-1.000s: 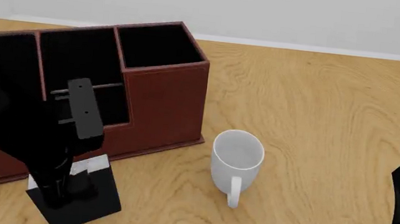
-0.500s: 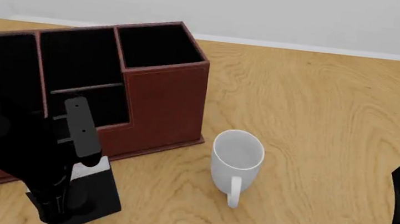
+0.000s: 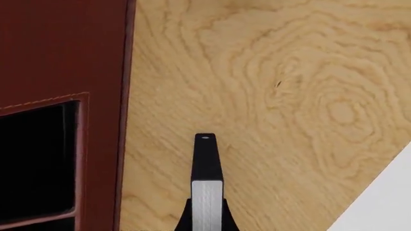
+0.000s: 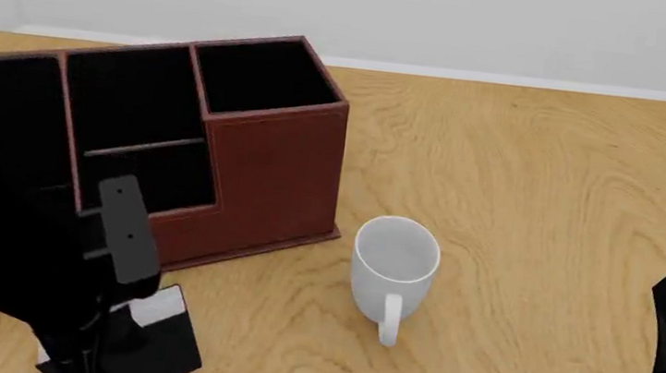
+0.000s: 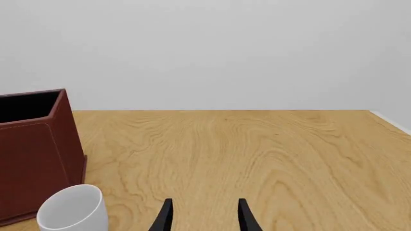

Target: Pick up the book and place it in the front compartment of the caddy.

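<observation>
Clearly our left end effector is clamped on the upright book, the caddy just beyond; the right end effector is apart.

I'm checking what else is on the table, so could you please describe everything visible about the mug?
The mug is plain glossy white, ceramic-looking, and stands upright on the wooden table with its open mouth up. Its interior looks empty. Its handle points toward the camera side. It stands apart from the caddy, off its near right corner, and neither gripper touches it.
</observation>
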Tool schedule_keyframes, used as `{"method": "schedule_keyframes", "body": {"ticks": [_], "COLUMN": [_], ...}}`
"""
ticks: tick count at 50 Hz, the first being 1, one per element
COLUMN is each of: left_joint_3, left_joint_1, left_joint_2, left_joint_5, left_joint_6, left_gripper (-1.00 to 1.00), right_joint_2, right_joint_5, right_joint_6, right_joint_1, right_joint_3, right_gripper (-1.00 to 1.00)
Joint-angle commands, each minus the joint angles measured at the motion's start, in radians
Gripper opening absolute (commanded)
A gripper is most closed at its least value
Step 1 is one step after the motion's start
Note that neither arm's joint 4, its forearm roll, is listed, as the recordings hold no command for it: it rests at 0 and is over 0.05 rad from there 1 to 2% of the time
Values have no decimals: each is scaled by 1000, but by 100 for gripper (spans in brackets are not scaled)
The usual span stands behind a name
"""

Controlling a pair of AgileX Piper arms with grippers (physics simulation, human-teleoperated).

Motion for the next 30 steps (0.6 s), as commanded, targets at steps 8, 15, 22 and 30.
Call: {"method": "schedule_keyframes", "body": {"ticks": [8,15,22,30], "left_joint_3": [-218,-288,-334,-416], "left_joint_1": [-92,-34,29,130], "left_joint_2": [-57,-25,24,76], "left_joint_5": [207,242,243,243], "left_joint_6": [-31,51,176,328], "left_gripper": [-100,-100,-100,-100], "right_joint_2": [0,0,0,0], "right_joint_5": [0,0,0,0], "right_joint_6": [0,0,0,0], "right_joint_1": [0,0,0,0], "right_joint_3": [0,0,0,0], "right_gripper": [100,100,100,100]}}
